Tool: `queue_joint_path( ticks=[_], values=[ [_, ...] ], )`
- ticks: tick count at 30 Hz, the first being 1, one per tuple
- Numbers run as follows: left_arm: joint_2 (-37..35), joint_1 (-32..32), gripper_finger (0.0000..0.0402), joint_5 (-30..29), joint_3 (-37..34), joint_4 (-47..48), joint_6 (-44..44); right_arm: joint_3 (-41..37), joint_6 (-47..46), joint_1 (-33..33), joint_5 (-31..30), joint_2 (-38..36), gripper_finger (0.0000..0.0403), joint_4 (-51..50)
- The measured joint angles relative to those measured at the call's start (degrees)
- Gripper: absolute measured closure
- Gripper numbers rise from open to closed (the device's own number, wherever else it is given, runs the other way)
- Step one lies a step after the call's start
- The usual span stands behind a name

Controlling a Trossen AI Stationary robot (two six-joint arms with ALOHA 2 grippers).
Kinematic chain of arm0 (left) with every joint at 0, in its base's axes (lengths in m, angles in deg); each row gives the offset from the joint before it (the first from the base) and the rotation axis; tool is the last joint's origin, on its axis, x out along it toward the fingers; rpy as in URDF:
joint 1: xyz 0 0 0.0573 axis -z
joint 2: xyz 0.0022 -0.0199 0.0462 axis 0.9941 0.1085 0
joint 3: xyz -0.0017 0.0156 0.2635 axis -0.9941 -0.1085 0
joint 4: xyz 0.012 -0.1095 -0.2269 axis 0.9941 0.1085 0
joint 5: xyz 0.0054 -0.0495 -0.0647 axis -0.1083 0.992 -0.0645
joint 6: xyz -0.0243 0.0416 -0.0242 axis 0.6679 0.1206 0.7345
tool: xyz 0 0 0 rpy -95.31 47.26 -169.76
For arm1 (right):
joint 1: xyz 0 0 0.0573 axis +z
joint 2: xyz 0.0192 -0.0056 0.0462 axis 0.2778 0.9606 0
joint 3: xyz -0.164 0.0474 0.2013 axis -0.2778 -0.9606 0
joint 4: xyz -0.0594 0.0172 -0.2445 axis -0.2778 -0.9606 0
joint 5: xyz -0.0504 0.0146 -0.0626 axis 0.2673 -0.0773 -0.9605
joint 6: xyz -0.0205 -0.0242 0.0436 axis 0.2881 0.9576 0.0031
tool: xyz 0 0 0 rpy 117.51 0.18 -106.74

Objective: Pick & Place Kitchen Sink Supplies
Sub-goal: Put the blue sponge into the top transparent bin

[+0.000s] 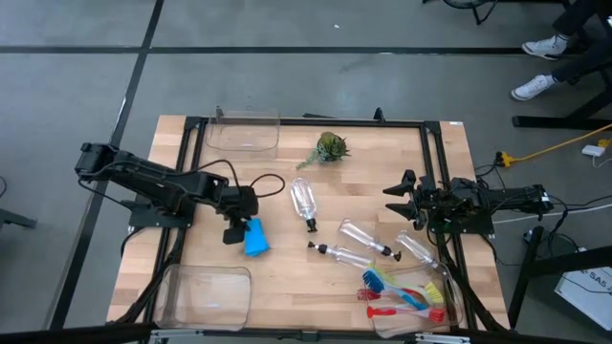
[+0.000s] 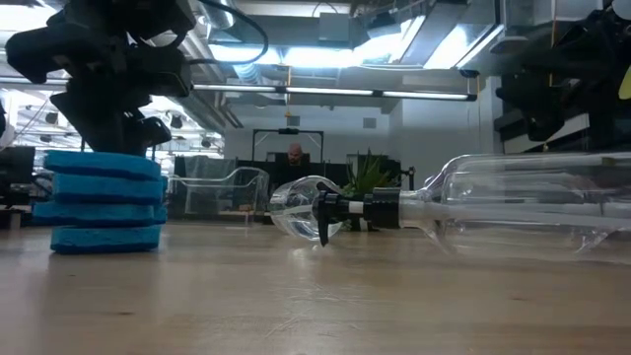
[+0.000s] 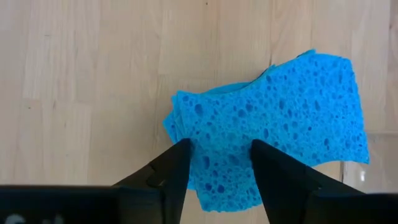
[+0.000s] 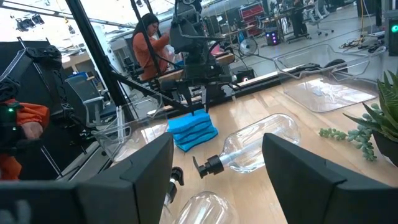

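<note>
My left gripper (image 3: 217,158) hangs directly over the blue rectangular sponge (image 1: 255,237) on the wooden table (image 1: 287,277), fingers open astride one end, gripping nothing. It looks like a stack of layers; I'd worry about lifting only the top. Beyond, a clear plastic pump bottle (image 1: 304,203) lies flat. My right gripper (image 1: 413,199) waits open at the far edge.
</note>
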Motion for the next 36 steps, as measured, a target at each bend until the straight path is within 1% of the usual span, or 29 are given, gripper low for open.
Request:
queue_joint_path(
  ticks=[3,10,12,18,25,29,36],
  values=[
    [0.00,0.06,0.0272,0.04,0.00,-0.18,0.03,0.00,0.00,0.00,0.00,0.00,0.0158,0.00],
    [0.00,0.26,0.0376,-0.46,0.00,-0.20,-0.01,0.00,0.00,0.00,0.00,0.00,0.0158,0.00],
    [0.00,0.24,0.0393,-0.55,0.00,-0.20,-0.02,0.00,0.00,0.00,0.00,0.00,0.0158,-0.01],
    [0.00,0.24,0.0400,-0.92,0.00,-0.48,-0.14,0.00,0.00,0.00,0.00,0.02,0.0158,0.00],
    [0.02,0.22,0.0387,-1.06,0.00,-1.62,3.06,0.00,0.00,0.00,0.00,0.00,0.0158,-0.01],
    [0.02,0.22,0.0367,-1.07,0.00,-1.65,4.04,0.00,0.00,0.02,0.00,0.01,0.0158,0.00],
    [0.02,0.22,0.0316,-1.07,0.00,-1.69,4.60,0.00,0.00,0.02,0.00,0.00,0.0158,-0.02]
  ],
)
